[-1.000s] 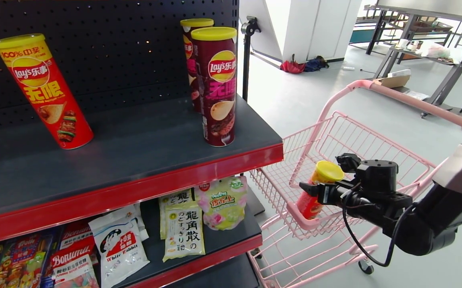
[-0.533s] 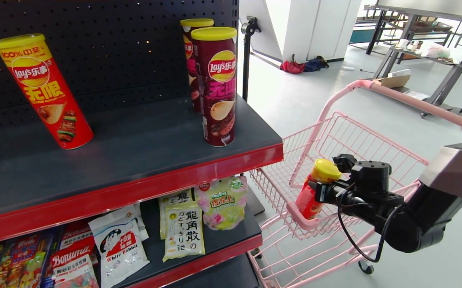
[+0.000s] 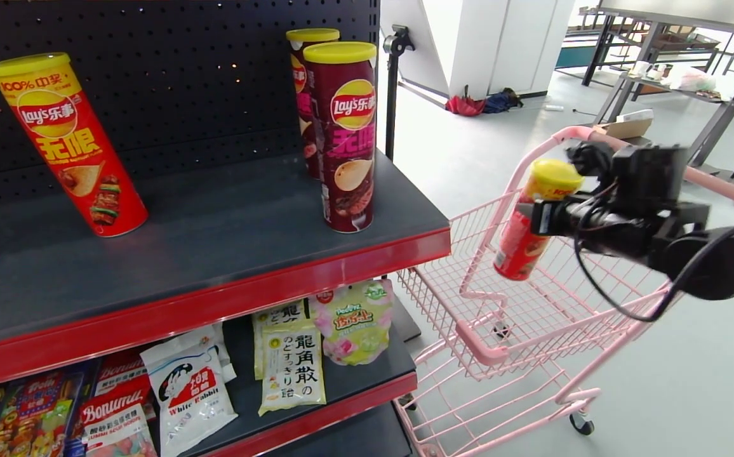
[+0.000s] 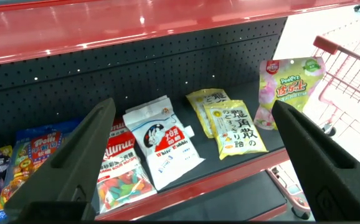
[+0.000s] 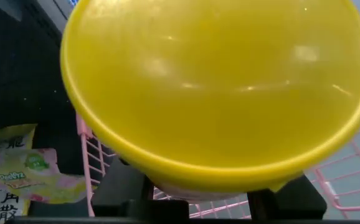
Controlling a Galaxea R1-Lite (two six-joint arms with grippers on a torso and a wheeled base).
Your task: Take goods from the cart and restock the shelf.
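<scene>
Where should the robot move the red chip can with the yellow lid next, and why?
Probably sideways to its left, toward the dark top shelf. The right gripper grips the red cylindrical chip can with the yellow lid, held over the pink wire cart, and the shelf has bare space between the tall red can and the maroon cans.

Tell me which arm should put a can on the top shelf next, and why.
Right: the right gripper is shut on the red chip can above the cart. The left gripper is open, facing the lower shelf.

Open span of shelf between red can and maroon cans, pegboard behind.
</scene>
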